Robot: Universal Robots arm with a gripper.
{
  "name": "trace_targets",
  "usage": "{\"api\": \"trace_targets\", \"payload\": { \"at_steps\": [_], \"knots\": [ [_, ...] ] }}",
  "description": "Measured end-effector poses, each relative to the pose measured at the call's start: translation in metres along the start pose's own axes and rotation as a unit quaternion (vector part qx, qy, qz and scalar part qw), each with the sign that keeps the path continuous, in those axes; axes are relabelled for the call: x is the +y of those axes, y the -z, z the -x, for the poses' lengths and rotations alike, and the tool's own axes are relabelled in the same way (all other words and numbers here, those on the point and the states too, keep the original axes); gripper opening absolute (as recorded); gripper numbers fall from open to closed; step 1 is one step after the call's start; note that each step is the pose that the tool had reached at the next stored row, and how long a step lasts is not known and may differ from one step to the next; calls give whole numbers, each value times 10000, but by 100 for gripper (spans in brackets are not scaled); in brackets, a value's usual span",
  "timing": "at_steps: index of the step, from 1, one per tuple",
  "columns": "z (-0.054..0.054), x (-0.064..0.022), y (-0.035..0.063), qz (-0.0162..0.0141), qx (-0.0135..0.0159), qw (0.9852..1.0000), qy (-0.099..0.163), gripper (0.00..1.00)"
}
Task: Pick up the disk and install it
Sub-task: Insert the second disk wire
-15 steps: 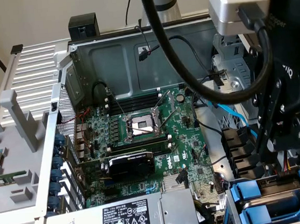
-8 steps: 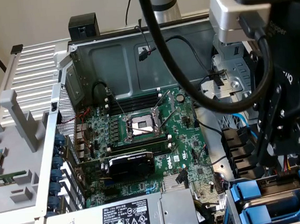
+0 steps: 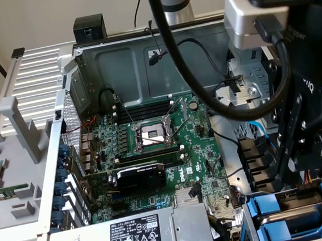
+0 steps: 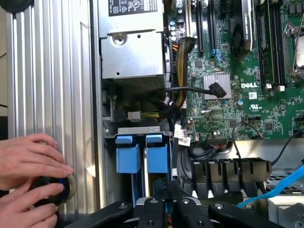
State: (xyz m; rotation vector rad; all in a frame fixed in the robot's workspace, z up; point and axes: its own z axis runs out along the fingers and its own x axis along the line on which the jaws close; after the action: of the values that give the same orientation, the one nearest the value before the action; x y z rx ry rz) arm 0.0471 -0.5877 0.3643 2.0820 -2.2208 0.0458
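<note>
The pincer (image 3: 305, 142) hangs over the blue carriers (image 4: 142, 153) in the drive bay beside the motherboard (image 3: 163, 154); whether it is apart or together cannot be told. The disk appears already seated there. Hands (image 4: 28, 161) rest on a round black object on the ribbed metal panel beside the case.

Motherboard (image 4: 247, 95) brand: the white word "DELL" is printed on the green board beside the silver heatsink; in the exterior view the same logo stands on the board (image 3: 179, 177), seen at an angle.
Power-supply label (image 3: 138, 238): a black sticker with white print, rows of certification marks and a barcode; the small text is not readable.
Power-supply label, wrist view (image 4: 133, 6): black and white, with safety marks only; no words can be made out.
Graphics card (image 3: 140, 177): a small light logo on the black cover, not readable.
</note>
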Motion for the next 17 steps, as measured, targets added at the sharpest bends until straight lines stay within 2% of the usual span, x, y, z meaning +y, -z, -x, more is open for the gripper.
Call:
{"api": "trace_targets", "payload": {
  "at_steps": [8,17],
  "knots": [
    [3,-32,-21,-3,0,10000,2,16],
    [10,-36,-93,-5,0,10000,12,16]
  ]
}}
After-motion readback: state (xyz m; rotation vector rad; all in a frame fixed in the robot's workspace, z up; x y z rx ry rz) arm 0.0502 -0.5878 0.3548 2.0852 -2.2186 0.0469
